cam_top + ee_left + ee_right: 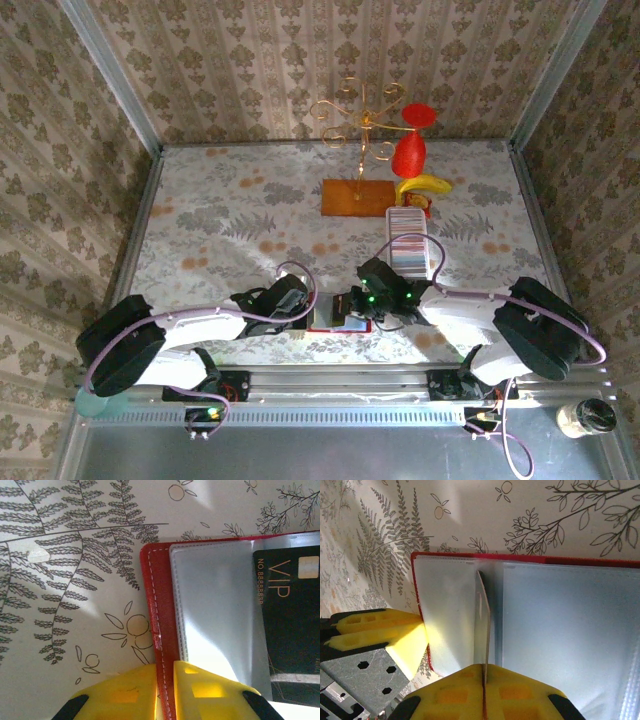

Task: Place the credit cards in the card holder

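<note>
Red square folding card holder [152, 605] lies clamped at its edge by the left gripper [165, 671]. The right gripper [484, 674] pinches a thin black plastic card [484, 620], pointing lengthwise toward its middle fold.

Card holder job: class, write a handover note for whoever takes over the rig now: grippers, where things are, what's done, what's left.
Left gripper: shut on the red edge of the card holder, which lies open.
Right gripper: shut on a card, edge-on over the clear pockets; likely the black VIP card of the left wrist view.
Other credit cards: on edge in the white tray beyond the holder.
Done: no card clearly seated.
Left: seat this one, then the rest.
</note>
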Controlling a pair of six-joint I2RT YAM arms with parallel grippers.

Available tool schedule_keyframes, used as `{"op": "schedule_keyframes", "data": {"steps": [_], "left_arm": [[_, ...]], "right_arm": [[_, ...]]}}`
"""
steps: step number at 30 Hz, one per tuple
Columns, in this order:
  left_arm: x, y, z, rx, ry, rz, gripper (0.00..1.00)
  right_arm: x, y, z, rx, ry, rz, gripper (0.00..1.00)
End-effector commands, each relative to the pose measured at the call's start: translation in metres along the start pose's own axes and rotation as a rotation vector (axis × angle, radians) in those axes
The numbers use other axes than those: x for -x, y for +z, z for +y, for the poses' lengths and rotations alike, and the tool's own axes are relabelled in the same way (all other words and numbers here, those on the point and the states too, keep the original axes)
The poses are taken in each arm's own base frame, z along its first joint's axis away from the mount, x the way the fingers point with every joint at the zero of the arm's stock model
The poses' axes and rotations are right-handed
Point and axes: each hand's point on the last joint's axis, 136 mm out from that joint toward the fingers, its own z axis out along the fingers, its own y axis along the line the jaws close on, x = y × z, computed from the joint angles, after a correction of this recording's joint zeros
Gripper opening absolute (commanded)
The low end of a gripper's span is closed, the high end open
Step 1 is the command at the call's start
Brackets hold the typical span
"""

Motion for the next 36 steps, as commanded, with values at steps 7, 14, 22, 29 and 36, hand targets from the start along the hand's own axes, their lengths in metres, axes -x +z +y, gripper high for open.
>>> {"op": "schedule_keyframes", "data": {"steps": [7,14,22,29,36], "left_arm": [[-0.007,0.003,-0.008,-0.021,0.008,0.032,0.17],[-0.007,0.004,-0.009,-0.025,0.011,0.032,0.16],[-0.007,0.003,-0.010,-0.028,0.011,0.030,0.16],[-0.007,0.004,-0.009,-0.027,0.011,0.030,0.16],[-0.008,0.004,-0.008,-0.025,0.010,0.032,0.16]], "right_arm": [[-0.008,-0.002,-0.023,-0.096,0.004,0.001,0.08],[-0.006,-0.003,-0.028,-0.112,0.020,-0.035,0.11],[-0.007,-0.003,-0.023,-0.097,0.013,-0.035,0.10],[-0.011,0.005,-0.005,-0.021,-0.011,0.005,0.07],[-0.012,0.007,-0.003,-0.007,-0.029,0.015,0.11]]}}
